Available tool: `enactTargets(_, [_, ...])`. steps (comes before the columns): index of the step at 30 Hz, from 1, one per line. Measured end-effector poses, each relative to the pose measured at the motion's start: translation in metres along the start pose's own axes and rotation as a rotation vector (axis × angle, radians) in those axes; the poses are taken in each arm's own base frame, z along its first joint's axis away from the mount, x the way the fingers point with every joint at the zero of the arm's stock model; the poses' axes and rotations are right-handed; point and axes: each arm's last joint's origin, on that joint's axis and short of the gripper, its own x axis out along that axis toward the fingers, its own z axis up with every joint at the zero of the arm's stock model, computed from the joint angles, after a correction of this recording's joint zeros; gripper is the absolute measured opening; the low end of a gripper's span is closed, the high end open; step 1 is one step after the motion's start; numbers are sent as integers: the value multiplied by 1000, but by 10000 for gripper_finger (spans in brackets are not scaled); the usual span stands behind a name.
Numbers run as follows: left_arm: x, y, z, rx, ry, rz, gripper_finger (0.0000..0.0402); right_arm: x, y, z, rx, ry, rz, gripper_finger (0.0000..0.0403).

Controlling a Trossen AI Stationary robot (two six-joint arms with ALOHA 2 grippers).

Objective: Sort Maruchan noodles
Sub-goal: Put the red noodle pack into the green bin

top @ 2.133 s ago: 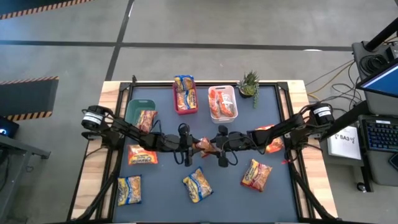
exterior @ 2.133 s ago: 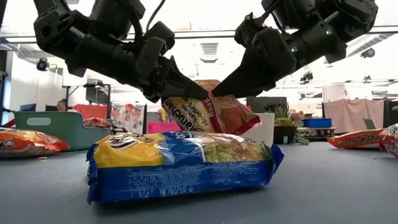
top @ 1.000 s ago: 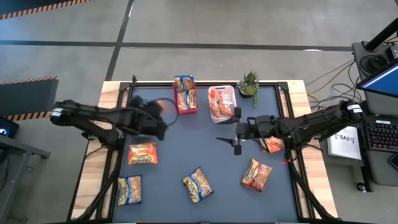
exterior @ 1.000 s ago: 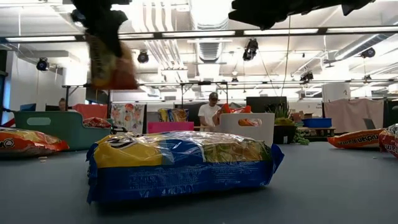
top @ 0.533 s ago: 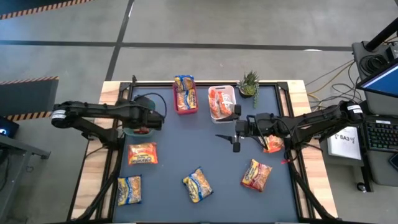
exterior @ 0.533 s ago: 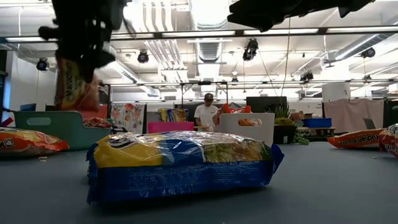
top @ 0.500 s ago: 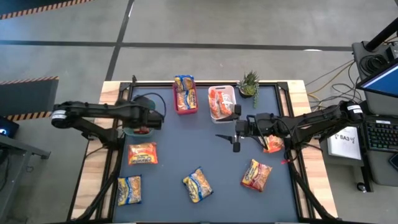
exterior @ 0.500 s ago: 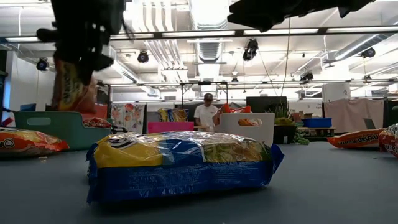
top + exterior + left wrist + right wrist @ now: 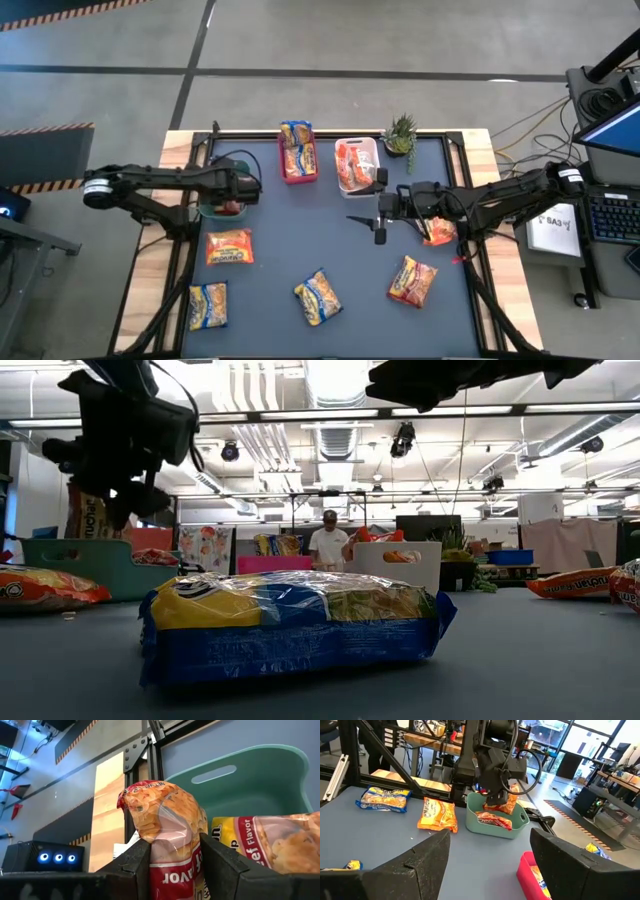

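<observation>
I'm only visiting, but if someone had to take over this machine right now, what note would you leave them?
Left gripper: shut on an orange packet, held over the green bin, not yet let go.
Right gripper: open and empty, hovering mid-table.
Done: another packet lies in the green bin; the red bin and white bin each hold packets.
Left: five packets loose on the table: orange, yellow-and-blue and, orange, and one partly under the right arm. Release the held one, then sort these.
</observation>
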Motion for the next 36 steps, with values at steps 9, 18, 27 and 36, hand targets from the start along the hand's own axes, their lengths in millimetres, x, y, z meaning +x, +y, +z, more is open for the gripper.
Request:
enactTargets(9, [12,-6,-7,-36,-9,-15,161,0,0,0,0,2,1,265])
enactTargets(18, [-3,0,8,-29,-2,-11,213,0,0,0,-2,2,0,268])
enactTargets(27, [-34,6,34,-9,-85,-62,217,0,0,-1,-3,5,1,264])
enactTargets(36, [-56,-38,41,32,-149,-458,217,0,1,-3,-4,23,5,267])
